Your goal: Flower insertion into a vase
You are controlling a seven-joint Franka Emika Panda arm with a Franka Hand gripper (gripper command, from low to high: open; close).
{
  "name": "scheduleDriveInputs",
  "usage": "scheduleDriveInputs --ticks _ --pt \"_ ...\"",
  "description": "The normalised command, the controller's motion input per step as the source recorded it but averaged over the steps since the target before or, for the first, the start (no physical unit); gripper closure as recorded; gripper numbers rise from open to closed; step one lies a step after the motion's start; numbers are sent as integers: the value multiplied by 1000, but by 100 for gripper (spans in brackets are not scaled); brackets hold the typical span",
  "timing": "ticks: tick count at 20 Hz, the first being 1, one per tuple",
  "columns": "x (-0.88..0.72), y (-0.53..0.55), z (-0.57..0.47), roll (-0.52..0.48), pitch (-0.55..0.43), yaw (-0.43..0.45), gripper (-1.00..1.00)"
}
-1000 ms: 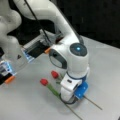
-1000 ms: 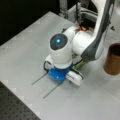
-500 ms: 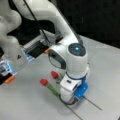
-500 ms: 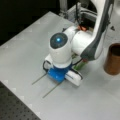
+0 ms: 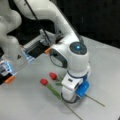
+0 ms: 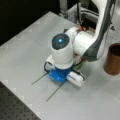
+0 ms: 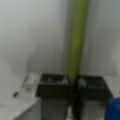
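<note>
Two red-headed flowers (image 5: 53, 75) (image 5: 44, 81) lie on the grey table, their thin stems (image 5: 94, 99) running toward a front view's lower right. My gripper (image 5: 68, 98) is pressed down to the table over those stems, its fingers hidden under the white hand in both front views. In the wrist view the gripper (image 7: 73, 83) has its two dark pads (image 7: 52, 86) tight against either side of one green stem (image 7: 76, 42). The stem ends (image 6: 53, 92) poke out below the hand. The brown vase (image 6: 113, 58) stands upright at a front view's right edge, apart from the hand.
A black and white fixture with orange parts (image 5: 37, 51) sits behind the flowers beside the arm's base. The table's near edge meets a dark perforated board (image 6: 15, 110) at a front view's lower left.
</note>
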Motion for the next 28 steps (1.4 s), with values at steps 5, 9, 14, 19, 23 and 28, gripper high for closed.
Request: scheduleDriveInputs --ticks 5,9,14,19,23,28 --pt "-188 -125 739 196 -53 -73 100" --pt "-213 -216 596 161 -83 -40 100" --pt "-195 -103 279 89 -66 -65 100" --pt "-267 -27 271 65 -83 -50 100" --pt "-362 10 344 33 -72 -64 100" --pt "-354 34 169 1 -72 -70 100"
